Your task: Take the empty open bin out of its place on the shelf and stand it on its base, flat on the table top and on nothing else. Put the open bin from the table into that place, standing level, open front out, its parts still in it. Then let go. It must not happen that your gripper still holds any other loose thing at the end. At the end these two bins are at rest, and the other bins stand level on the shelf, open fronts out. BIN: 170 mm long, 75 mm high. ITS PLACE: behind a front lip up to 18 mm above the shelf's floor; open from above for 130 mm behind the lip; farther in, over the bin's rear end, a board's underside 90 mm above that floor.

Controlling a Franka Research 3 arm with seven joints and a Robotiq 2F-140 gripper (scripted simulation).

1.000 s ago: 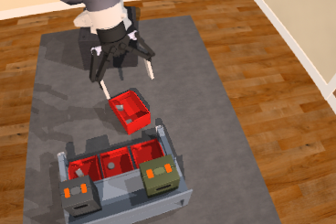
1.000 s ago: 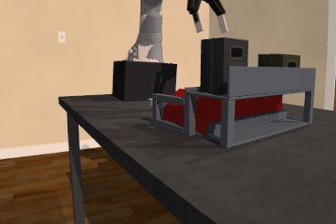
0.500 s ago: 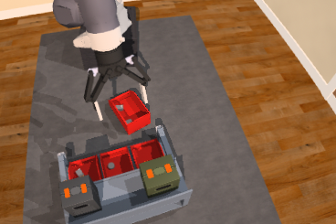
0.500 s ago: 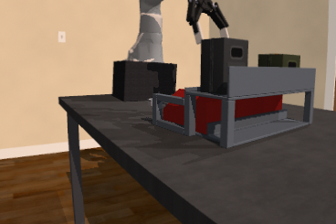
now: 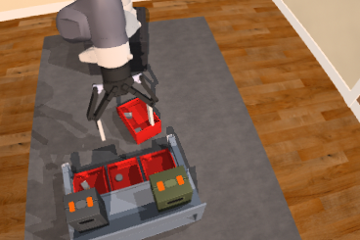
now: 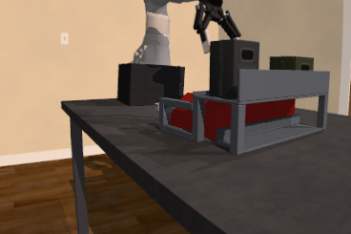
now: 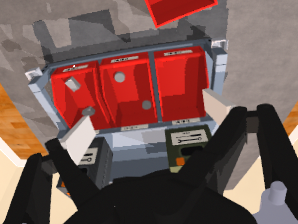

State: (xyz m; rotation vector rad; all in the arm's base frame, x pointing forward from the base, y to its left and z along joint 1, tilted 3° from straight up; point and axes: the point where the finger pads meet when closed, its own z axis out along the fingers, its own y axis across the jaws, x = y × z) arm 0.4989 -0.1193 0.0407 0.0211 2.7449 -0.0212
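The empty red open bin (image 5: 158, 161) (image 7: 181, 82) sits in the right-hand place of the grey shelf (image 5: 126, 204) (image 6: 283, 85) (image 7: 155, 86). The other red open bin (image 5: 139, 118) (image 7: 180, 11) stands on the table in front of the shelf, turned at an angle, with small parts in it in the top view; only its corner shows in the wrist view. My gripper (image 5: 126, 128) (image 6: 221, 43) (image 7: 146, 113) is wide open and empty, high above the table and shelf. In the wrist view its right fingertip overlaps the empty bin's edge, but with height between them.
The middle bin (image 5: 128, 168) (image 7: 132, 92) and left bin (image 5: 97, 177) (image 7: 95, 90) hold small grey parts. A dark grey case (image 5: 88, 215) (image 6: 231, 68) and a green case (image 5: 171, 192) (image 6: 291, 63) stand on the shelf's top behind the bins' open areas.
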